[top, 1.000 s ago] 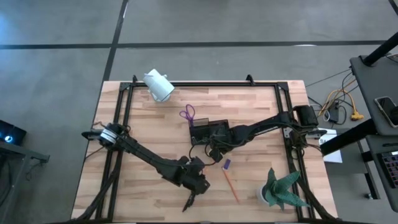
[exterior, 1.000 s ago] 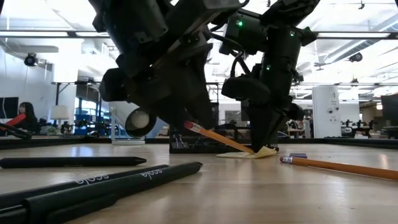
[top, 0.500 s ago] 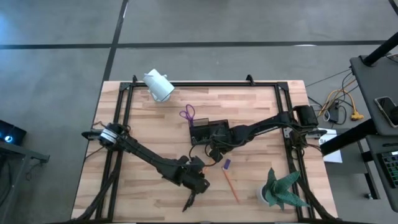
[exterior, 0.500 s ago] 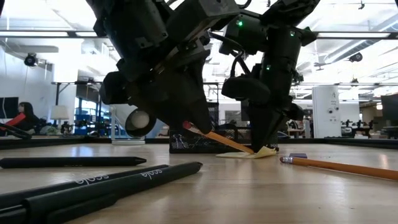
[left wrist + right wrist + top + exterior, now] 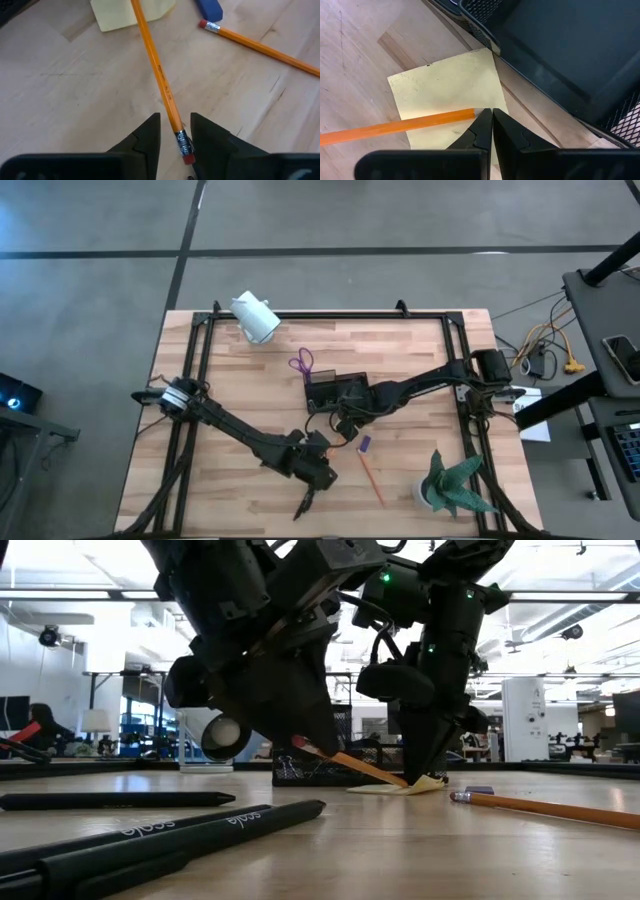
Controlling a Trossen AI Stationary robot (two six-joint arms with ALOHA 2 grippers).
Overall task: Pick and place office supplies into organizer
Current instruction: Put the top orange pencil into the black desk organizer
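Observation:
An orange pencil (image 5: 160, 75) slants from its raised eraser end (image 5: 300, 744) down to its tip on the yellow sticky-note pad (image 5: 445, 90). My left gripper (image 5: 174, 120) is closing on its eraser end. My right gripper (image 5: 492, 112) is shut, its tips down on the pad just beside the pencil's tip, next to the dark mesh organizer (image 5: 555, 55). A second orange pencil (image 5: 260, 47) and a small purple piece (image 5: 209, 7) lie flat on the table to the right. Purple scissors (image 5: 302, 363) stand in the organizer. My left gripper has the pencil between its two fingers at the metal ferrule (image 5: 181, 137), just short of the eraser. The fingers slant down from the table's near-left side. The eraser end is lifted off the wood while the tip rests on the yellow pad. My right gripper's shut fingertips (image 5: 422, 775) stand on the yellow pad's upper face (image 5: 470, 100), coming almost straight down. The pencil's tip (image 5: 472, 114) lies against one finger. The pad lies on the table, its edge by the fingers slightly curled up.
Black pens (image 5: 170, 830) lie near the table's front edge, left of the pencil. A green plant (image 5: 455, 488) stands at the near right corner and a white cylindrical camera (image 5: 256, 317) at the far left. Black frame rails (image 5: 200, 350) run along the table's sides.

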